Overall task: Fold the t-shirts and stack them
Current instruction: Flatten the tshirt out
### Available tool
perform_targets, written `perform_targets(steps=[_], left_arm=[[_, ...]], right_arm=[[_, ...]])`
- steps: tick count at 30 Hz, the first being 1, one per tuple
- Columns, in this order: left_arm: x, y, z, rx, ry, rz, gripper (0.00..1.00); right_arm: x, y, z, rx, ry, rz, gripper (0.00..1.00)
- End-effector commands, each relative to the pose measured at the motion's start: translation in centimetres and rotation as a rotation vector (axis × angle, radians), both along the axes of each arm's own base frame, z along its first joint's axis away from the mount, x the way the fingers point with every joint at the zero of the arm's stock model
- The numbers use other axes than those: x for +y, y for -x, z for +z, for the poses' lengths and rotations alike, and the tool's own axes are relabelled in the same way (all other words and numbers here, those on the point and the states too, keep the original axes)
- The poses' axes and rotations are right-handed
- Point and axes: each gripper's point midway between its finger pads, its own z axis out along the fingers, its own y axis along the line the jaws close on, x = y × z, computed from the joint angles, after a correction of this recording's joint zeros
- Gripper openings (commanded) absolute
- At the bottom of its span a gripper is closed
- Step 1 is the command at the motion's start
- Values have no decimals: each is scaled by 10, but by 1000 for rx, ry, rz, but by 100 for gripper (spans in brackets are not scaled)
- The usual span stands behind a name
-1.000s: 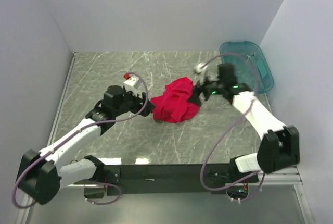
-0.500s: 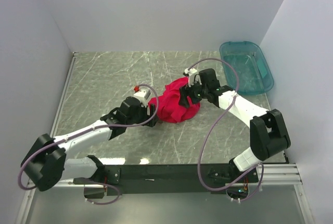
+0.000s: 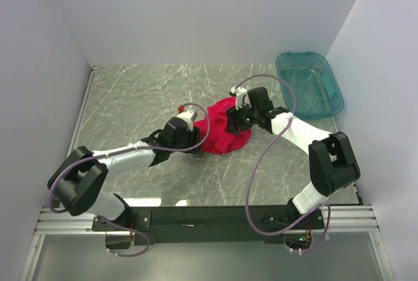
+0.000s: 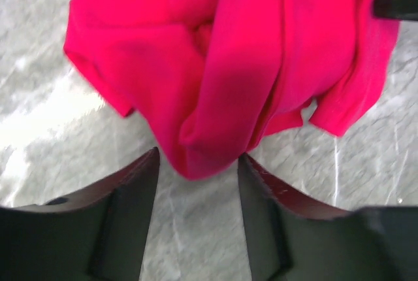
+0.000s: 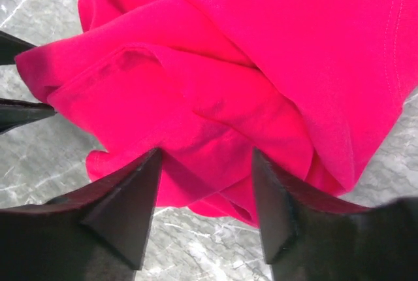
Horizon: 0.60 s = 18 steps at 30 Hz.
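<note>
Between the two fingers of the left end effector (image 4: 196,163) lies a low fold of the red t-shirt (image 4: 248,65); the fingers stand apart, not pinching it yet; just in front of the right end effector (image 5: 206,157), also apart, sits the other side of the same crumpled heap on the bench (image 3: 144,91); I think the job has barely begun; no fold is made, nothing is stacked, and only one shirt shows.

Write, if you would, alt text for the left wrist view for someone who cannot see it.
A crumpled bright pink-red fabric t-shirt lies on a grey marbled table, one bunched fold reaching just between the tips of the two open black fingers of the left hand.
</note>
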Motion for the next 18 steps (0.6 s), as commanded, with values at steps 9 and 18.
perform_targets(steps=[9,18], left_arm=[[-27,-23,46,-121,93,-44,7],[6,-17,106,-261,103,41,1]], right_arm=[[17,-6,21,-11,-52,90,0],[0,19,96,-173,-168,309,0]])
